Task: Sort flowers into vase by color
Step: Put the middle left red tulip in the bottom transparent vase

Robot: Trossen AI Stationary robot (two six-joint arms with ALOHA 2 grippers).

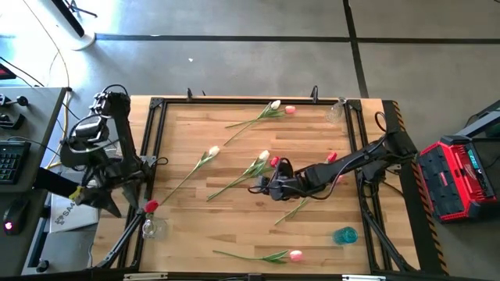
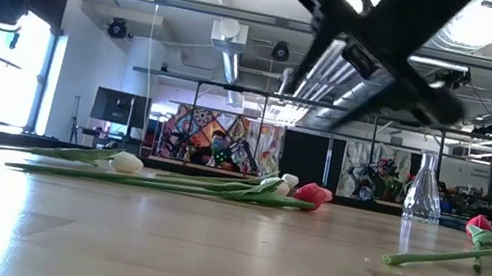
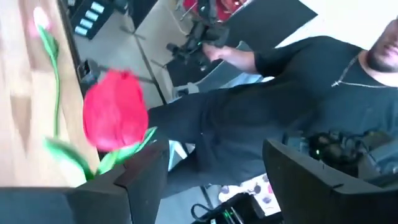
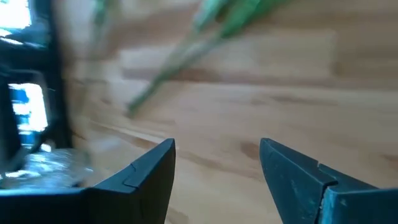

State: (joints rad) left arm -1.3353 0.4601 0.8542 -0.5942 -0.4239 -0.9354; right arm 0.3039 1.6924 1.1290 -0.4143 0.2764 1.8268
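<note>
A red flower (image 1: 151, 206) stands in a clear vase (image 1: 152, 228) at the table's near left corner. My left gripper (image 1: 129, 199) is open just beside it, the red head (image 3: 115, 118) next to one finger. My right gripper (image 1: 262, 186) hangs open over the table's middle, with bare wood between its fingers (image 4: 217, 149) and a green stem (image 4: 186, 56) ahead of them. White, red and pink flowers lie flat on the wood, among them a white one (image 1: 213, 151), a white and red pair (image 1: 268, 158) and a pink one (image 1: 295, 254). My left gripper stands open beside the red flower. A green leaf (image 3: 121, 158) shows right at one fingertip (image 3: 146, 168), and I cannot tell whether the two touch.
A clear vase (image 1: 334, 113) stands at the far right and a blue vase (image 1: 345, 234) at the near right. A black frame (image 1: 156, 105) runs around the table. A person in dark clothes (image 3: 280, 93) stands beyond the table's near side. A red case (image 1: 457, 176) sits off to the right.
</note>
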